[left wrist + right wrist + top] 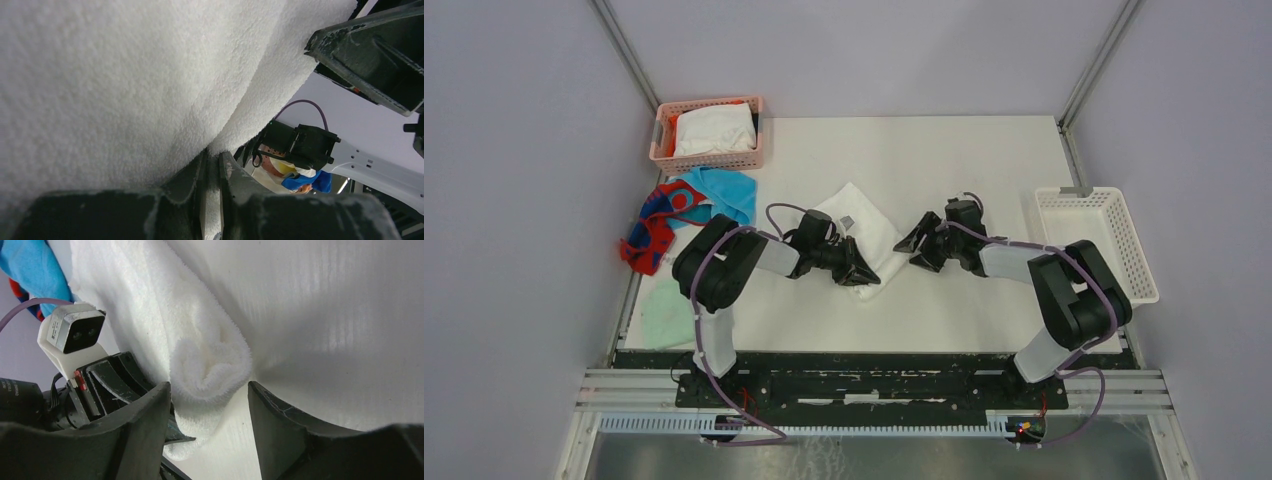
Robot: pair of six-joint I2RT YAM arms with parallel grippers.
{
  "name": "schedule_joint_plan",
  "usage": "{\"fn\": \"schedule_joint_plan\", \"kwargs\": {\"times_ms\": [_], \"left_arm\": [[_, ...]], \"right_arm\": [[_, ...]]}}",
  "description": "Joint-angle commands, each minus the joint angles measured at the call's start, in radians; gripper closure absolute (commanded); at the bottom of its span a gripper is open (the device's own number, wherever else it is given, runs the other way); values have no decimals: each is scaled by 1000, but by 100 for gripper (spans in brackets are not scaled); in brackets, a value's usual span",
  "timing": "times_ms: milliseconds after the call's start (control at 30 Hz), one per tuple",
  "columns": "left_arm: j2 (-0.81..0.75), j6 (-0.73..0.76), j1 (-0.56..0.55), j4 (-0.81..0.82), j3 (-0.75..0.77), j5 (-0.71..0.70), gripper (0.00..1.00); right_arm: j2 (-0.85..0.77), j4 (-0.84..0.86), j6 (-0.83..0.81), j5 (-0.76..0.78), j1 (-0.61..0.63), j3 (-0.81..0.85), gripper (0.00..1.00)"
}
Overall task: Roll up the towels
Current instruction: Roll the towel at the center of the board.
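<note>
The white towel point(869, 222) lies mid-bench point(994, 160), its near edge curled loosely. The left tool point(212, 167) is clenched on that edge, while the right tool point(209, 390) stands released astride the curl's end. A one-sided pull could skew or unwind it.

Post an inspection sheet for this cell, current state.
Surface: white table, no damage seen.
Job's things: white towel mid-table, one end rolled; turquoise towel and red towel crumpled at left edge.
Clutter: mint cloth by left base; pink basket holding white cloth; white basket at right.
Claws: left claw shut on white towel; right claw open at the roll's end.
Cables: purple cables along both arms, no snag seen.
Surroundings: plain walls, nothing else seen.
</note>
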Motion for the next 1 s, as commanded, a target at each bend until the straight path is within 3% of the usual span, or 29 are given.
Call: {"fn": "schedule_joint_plan", "kwargs": {"times_ms": [0, 200, 433, 500, 600, 800, 967], "left_arm": [[-5, 32, 6, -102, -14, -110, 96], [-18, 36, 6, -120, -9, -133, 96], [-34, 44, 3, -129, -12, -152, 96], [-44, 53, 2, -142, -13, -161, 95], [-62, 65, -4, -147, -19, -173, 93], [-128, 112, -26, -185, -36, -243, 84], [-230, 217, -69, -302, -10, -371, 66]], "right_arm": [[-4, -234, -46, 124, 32, 141, 35], [38, -508, -64, 250, 69, 274, 41], [101, -633, -62, 324, 87, 353, 51], [116, -673, -71, 345, 88, 378, 56], [134, -731, -83, 369, 88, 421, 71], [195, -851, -116, 376, 89, 518, 97], [237, -951, -144, 387, 89, 581, 100]]}}
